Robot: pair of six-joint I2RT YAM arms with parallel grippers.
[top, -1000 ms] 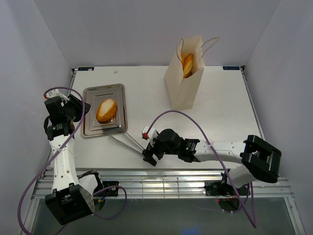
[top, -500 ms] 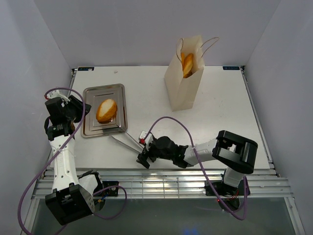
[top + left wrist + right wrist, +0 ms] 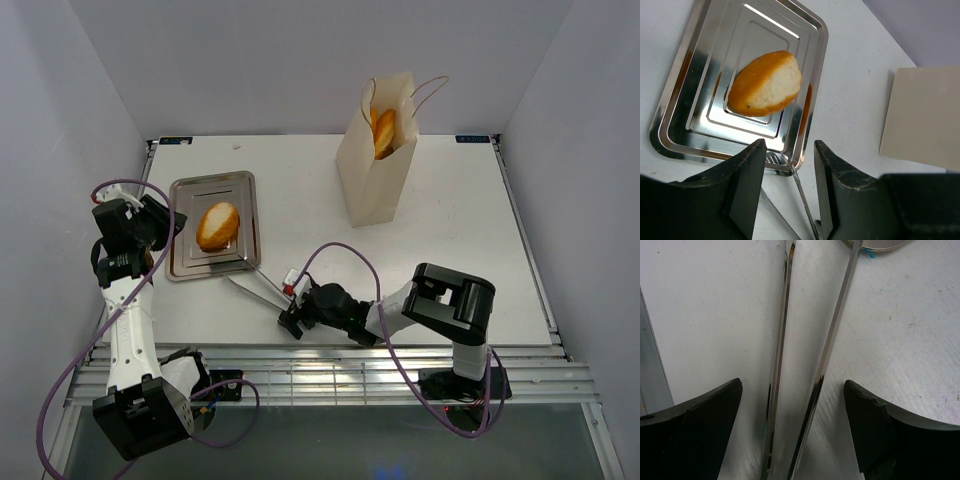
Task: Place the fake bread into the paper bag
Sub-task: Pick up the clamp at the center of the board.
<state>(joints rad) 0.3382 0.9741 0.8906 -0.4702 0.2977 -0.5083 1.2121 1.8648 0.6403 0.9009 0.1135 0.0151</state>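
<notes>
- My left fingers, half spread and empty, hover by the tray holding one fake bread roll.
- My right fingers straddle the tongs, spread wide; closing off-centre could skid them away.
- The paper bag holds another bread piece.

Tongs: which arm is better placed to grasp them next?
Right, likely. The right gripper is open astride the tongs; the left gripper sits across the steel tray from them.
</notes>
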